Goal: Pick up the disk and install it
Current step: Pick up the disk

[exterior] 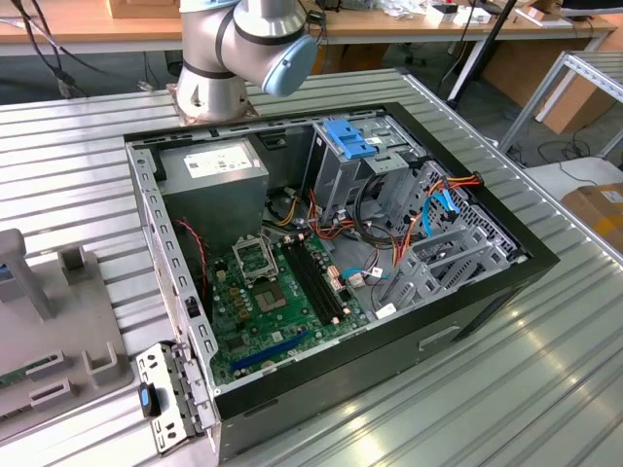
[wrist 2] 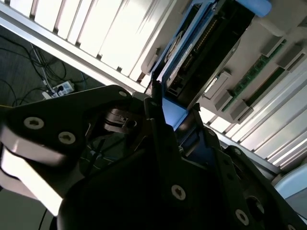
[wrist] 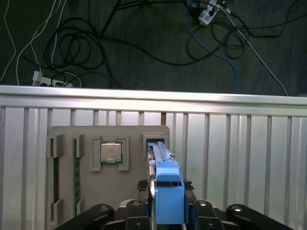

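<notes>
Gripper [wrist: 166, 186] sits at the near end of the disk [wrist: 159, 157], astride its blue end tab. Clamped on it.

Disk is held on edge above the grey fixture tray [wrist: 96, 136]. It is above and to one side of the processor chip [wrist: 110, 152], which lies in its own recess. Green memory stick [wrist: 76, 172] lies further over on the tray.

Long axis runs straight away from the gripper, toward the edge rail of the ribbed metal table [wrist: 240, 158]. Broad faces are upright, so only the thin dimension lies across the gripper.

Judgement: disk looks lifted out of its slot.

Exterior view: tray at lower left of frame, open computer case [exterior: 341, 375] in the centre, well apart. Drive cage with blue top [exterior: 348, 141] sits upper middle.
</notes>
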`<state>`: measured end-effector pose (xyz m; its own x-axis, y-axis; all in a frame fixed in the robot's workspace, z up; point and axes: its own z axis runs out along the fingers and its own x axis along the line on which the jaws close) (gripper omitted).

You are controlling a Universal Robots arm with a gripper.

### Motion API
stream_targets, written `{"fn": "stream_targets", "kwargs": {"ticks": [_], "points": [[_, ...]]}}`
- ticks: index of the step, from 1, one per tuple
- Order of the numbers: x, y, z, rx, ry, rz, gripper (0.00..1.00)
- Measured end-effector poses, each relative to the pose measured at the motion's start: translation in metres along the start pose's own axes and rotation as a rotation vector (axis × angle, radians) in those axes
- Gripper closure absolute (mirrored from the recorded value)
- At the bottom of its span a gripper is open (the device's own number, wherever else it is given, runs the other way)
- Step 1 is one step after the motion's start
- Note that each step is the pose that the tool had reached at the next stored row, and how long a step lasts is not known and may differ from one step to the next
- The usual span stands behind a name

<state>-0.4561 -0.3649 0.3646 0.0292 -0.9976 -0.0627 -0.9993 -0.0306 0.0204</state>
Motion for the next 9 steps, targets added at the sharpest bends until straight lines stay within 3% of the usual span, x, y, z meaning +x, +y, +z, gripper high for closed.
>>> {"fn": "stream_targets", "kwargs": {"ticks": [3,8,9], "points": [[-0.0006,0.0002,-0.0089,-0.0001,0.0,0.0,0.63],[-0.0006,0.0002,-0.0101,0.0,0.0,0.0,0.63],[-0.0008,0.0002,-0.0135,-0.0003,0.0001,0.0,0.63]]}}
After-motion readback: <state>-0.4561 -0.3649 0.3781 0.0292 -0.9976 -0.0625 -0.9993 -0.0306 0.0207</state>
